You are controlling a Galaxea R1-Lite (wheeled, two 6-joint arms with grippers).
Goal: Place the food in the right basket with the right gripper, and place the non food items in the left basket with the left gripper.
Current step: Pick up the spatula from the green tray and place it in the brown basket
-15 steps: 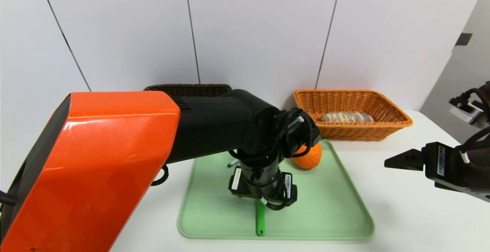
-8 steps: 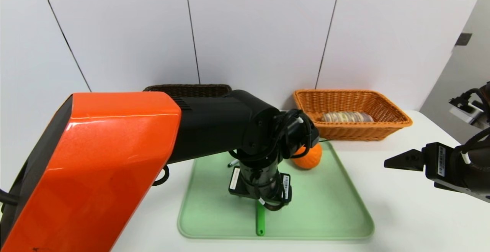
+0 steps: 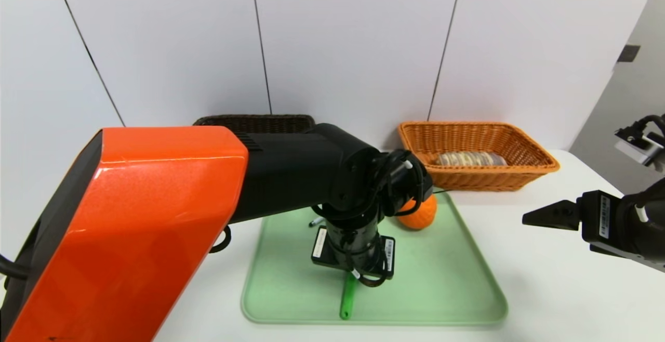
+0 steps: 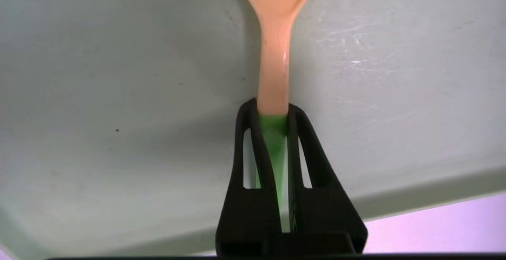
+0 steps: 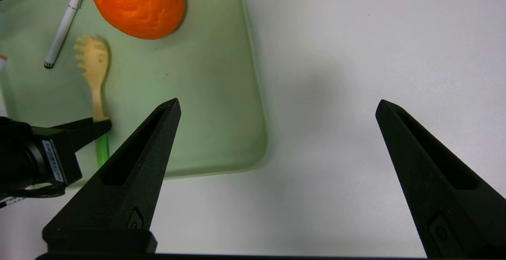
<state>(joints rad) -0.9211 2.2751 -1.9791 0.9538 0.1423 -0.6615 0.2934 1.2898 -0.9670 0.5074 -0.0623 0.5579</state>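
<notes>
left gripper jaws clenched on pasta spoon right at green handle, long axis running straight ahead between jaws. right gripper jaws released, parked over worktop, well off to side.

Yellow pasta spoon with green handle on tray; orange fruit just beside thin white pen; striped roll, seemingly flat, in orange-tan basket

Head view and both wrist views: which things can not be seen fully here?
- Dark brown woven basket: head view, the left arm hides all but its rim.
- Yellow pasta spoon with green handle: left wrist view, head cut off by the edge.
- Thin white pen: right wrist view, end cut off.
</notes>
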